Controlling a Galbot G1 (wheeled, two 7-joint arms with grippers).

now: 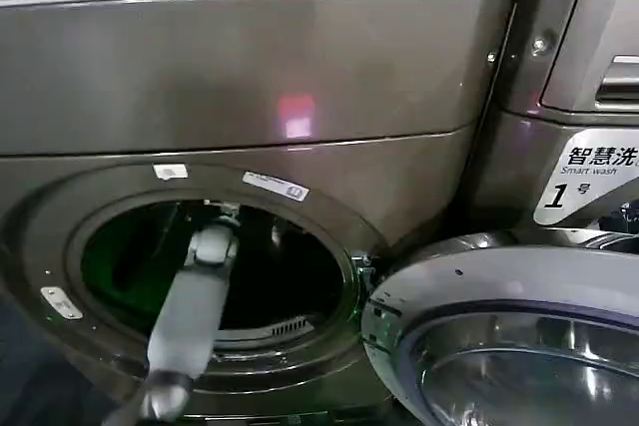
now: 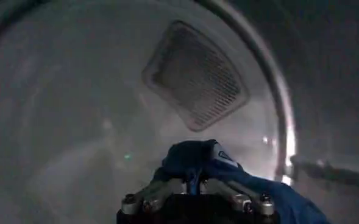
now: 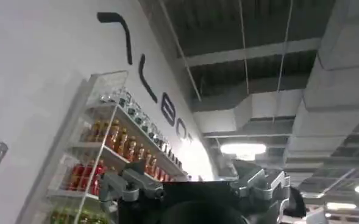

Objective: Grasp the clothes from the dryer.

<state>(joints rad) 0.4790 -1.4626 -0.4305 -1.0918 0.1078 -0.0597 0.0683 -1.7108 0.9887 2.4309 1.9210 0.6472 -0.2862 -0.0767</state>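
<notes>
We take the dryer [image 1: 250,77] as our landmark: a dark bronze-grey machine with its round porthole [image 1: 215,266] open and its door [image 1: 509,336] swung out beside the opening, on the side of the neighbouring machine [image 1: 589,97] that bears a white "1" label [image 1: 589,182]. A small red light [image 1: 297,114] glows on the dryer's front panel above the porthole. From the head view, our left arm [image 1: 195,311] reaches through the porthole into the drum, and its end is lost in the dark inside. In the left wrist view, the left gripper [image 2: 197,195] sits deep in the drum, facing the back wall and its perforated vent [image 2: 194,76]. A dark navy garment of the clothes [image 2: 197,159] lies bunched right at the fingers: the fabric rises just beyond the fingertips and trails off along one side of the gripper. The fingers appear drawn in narrow around the cloth, gripping it, and the fabric touches them. We cannot make out a white-grey garment here. The right gripper [image 3: 197,185] is outside the dryer, raised and pointing up toward the ceiling and a shelf of bottles [image 3: 106,152]; its fingers stand apart with nothing between them.
</notes>
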